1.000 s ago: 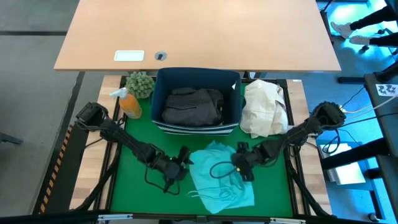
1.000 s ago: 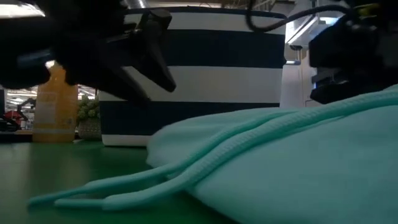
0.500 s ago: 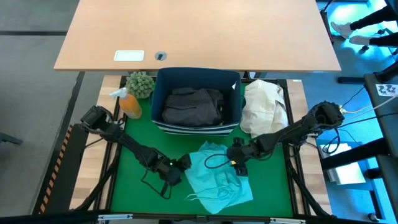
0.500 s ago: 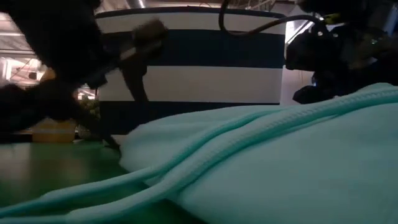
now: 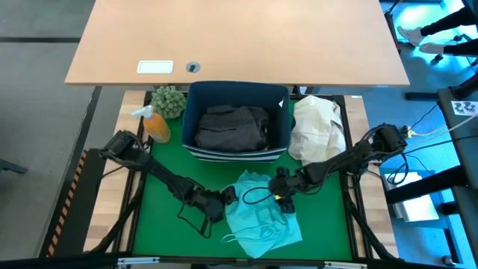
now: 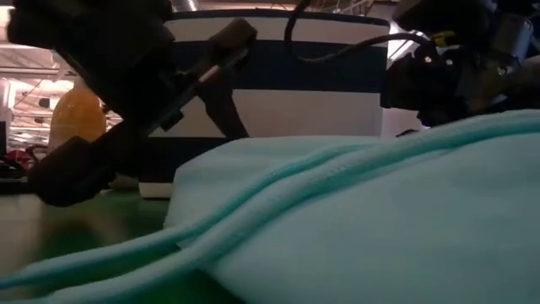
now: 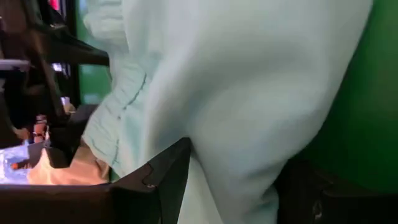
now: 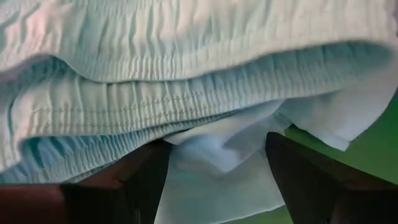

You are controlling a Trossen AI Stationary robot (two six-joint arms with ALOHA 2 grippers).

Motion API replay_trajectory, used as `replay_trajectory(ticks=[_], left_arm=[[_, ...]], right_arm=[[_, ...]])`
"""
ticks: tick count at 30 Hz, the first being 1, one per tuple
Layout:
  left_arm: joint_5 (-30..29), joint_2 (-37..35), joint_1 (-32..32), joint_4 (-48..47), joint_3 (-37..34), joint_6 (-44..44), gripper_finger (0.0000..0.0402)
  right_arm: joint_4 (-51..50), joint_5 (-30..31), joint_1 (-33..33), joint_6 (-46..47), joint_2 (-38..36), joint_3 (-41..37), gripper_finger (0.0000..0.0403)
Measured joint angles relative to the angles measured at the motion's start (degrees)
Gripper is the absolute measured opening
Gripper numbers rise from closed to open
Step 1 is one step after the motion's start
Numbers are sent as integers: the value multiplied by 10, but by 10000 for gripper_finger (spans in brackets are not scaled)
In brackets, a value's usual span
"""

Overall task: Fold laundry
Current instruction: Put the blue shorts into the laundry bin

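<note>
The left end effector (image 5: 226, 199) is part open around the turquoise garment's (image 5: 263, 217) left edge, cloth bunched between its fingers (image 7: 163, 184), and the right end effector (image 5: 279, 196) is open at the ribbed hem on the other side. Both arms reach low over the green table (image 5: 157, 213), where the garment lies crumpled in front of the bin (image 5: 278, 127). It looks light, limp and likely to sag, so hems and corners seem the best holds.

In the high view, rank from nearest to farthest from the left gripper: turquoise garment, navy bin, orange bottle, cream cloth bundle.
From the left gripper:
1. Turquoise garment, at its fingers, front centre of the mat.
2. Navy bin, behind it, centre back.
3. Orange bottle, back left; close to the cream bundle's distance, hard to separate.
4. Cream cloth bundle, back right.
</note>
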Motion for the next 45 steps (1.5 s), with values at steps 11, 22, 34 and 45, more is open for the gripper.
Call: replay_trajectory(ticks=[11,22,34,45], left_arm=[[60,0,38,14,0,-40,143],[56,-1,37,0,2,-155,8],[106,-1,52,-32,29,-237,7],[181,-2,82,-44,30,-323,7]], right_arm=[[-108,35,0,-55,-1,89,268],[-397,103,60,-14,-5,276,268],[-162,147,221,-89,80,261,269],[-148,67,241,-67,132,264,315]])
